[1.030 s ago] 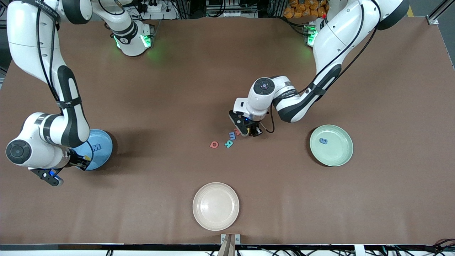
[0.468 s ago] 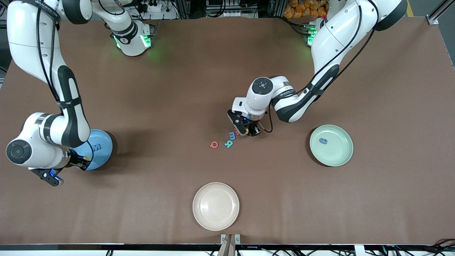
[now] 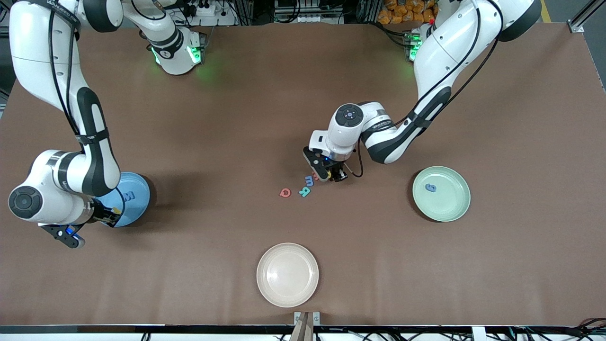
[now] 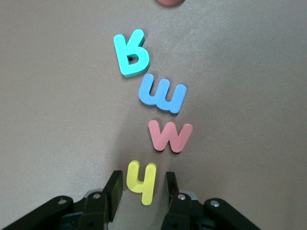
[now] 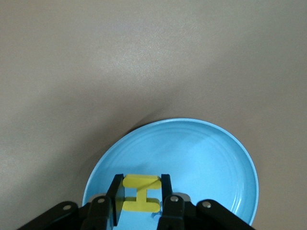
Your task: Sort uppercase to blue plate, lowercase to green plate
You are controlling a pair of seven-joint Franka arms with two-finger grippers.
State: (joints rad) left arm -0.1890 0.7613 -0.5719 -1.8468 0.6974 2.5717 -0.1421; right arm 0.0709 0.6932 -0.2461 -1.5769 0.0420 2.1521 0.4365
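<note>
Since the earlier frame my left tool [image 4: 141,191] dropped slightly, fingers straddling yellow h [image 4: 142,181], not pinching. Right tool [image 5: 139,191] pinches yellow H [image 5: 140,191] over blue plate [image 5: 225,158]. Green plate [image 3: 454,208] holds g [image 3: 430,187]; most remain.

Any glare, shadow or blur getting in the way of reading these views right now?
Front view: green base lights tint the table; the right arm shades the blue plate. Left wrist view: sharp, soft shadow by the yellow h. Right wrist view: yellow H crisp, mild sheen.
</note>
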